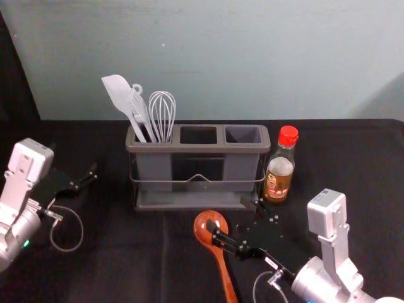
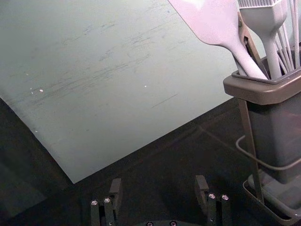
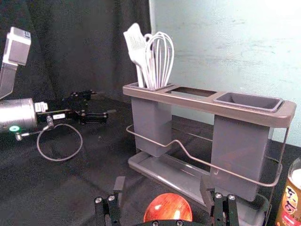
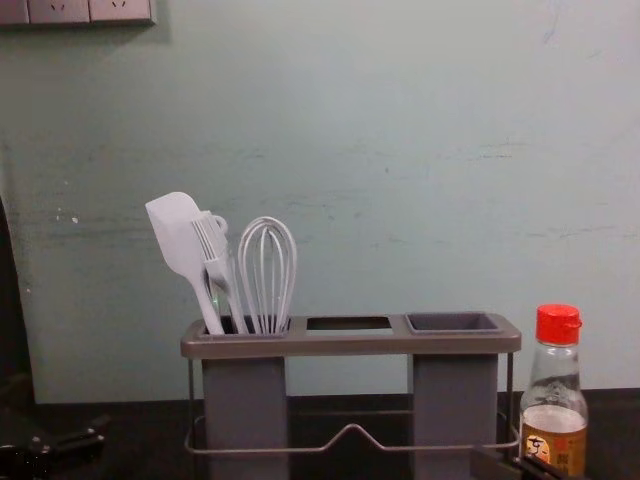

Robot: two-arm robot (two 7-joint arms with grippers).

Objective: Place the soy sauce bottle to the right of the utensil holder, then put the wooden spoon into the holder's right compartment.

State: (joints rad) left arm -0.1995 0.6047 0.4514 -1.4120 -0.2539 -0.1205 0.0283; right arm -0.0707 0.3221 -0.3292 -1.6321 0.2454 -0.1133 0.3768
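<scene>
Red-capped soy sauce bottle is upright, just beside the gray utensil holder, both toward the back edge of the counter. Shiny reddish-brown wooden spoon is in front, bowl pointing backward.

Right gripper spread | wooden spoon — glossy bowl seen between fingers | utensil holder beyond (whisk inside)

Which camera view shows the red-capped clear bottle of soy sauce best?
The head view, because the red-capped clear bottle appears whole, cap to base. The chest view cuts off its base; the right wrist view catches a slice of its labelled body.
</scene>
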